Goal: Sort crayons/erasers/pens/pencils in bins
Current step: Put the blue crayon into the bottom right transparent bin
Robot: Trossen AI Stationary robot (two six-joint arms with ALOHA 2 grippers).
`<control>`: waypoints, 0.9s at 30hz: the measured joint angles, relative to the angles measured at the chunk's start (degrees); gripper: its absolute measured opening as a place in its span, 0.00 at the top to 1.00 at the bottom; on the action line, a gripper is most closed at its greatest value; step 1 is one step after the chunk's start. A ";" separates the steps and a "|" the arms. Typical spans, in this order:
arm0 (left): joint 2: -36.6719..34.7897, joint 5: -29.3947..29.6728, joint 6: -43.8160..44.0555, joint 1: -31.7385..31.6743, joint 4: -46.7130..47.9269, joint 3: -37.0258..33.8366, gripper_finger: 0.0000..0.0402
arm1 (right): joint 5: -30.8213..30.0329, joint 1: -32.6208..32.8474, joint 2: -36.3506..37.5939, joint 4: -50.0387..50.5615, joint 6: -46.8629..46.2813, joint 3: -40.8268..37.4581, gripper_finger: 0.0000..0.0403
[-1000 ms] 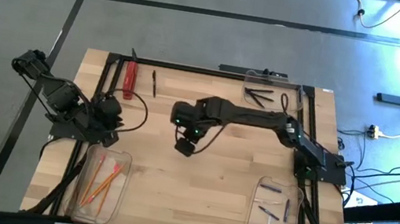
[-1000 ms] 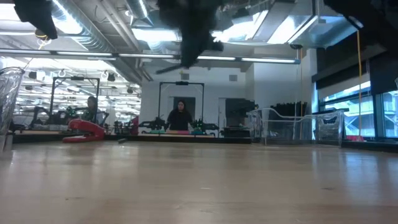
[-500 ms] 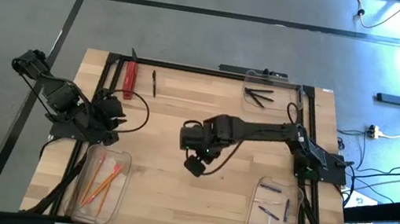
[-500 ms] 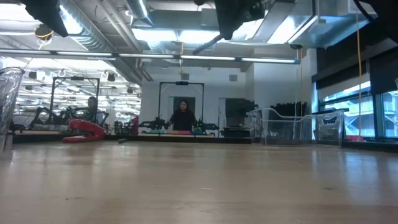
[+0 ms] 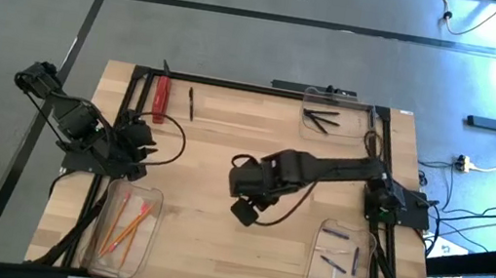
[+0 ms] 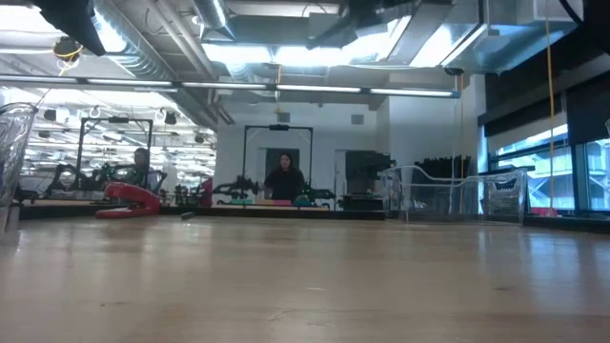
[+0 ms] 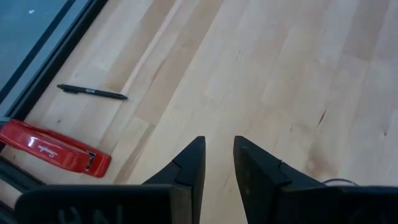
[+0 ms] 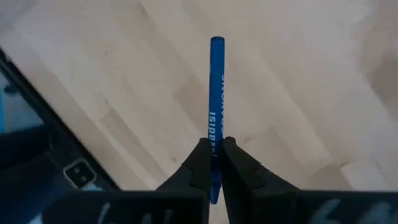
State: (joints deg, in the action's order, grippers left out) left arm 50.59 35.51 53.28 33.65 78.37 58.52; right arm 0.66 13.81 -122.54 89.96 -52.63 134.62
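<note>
While its lower end hides between them, right claw [image 8: 213, 163] clamps blue crayon [image 8: 216, 106].

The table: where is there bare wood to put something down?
Most of the table is bare: the middle stretch between the pencils' bin and the crayons' bin. The right gripper hangs over it holding a blue crayon. The far edge is busier: a red stapler, a loose pen and the pens' bin.

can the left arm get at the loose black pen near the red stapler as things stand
Probably yes. The left tool is empty, jaws apart, and the black pen lies alone on bare wood beside the red stapler, with nothing between them.
</note>
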 joint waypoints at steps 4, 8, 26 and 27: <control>0.02 0.02 0.00 0.00 -0.02 0.00 0.81 | -4.41 0.41 3.68 0.06 -2.02 -1.24 0.95; 0.02 0.38 0.00 0.02 -0.04 0.00 0.81 | -5.61 1.05 7.61 -0.01 -4.83 -4.96 0.95; 0.02 9.89 -20.50 0.00 -11.01 0.00 0.81 | 1.25 14.47 28.67 -0.05 -47.22 -34.72 0.95; 0.02 11.13 -22.20 -0.02 -11.87 0.00 0.81 | 2.79 15.58 28.82 0.02 -50.16 -35.82 0.95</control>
State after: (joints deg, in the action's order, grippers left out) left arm 50.61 46.64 31.07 33.63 66.50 58.52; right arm 3.45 29.39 -93.71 89.97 -102.79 98.81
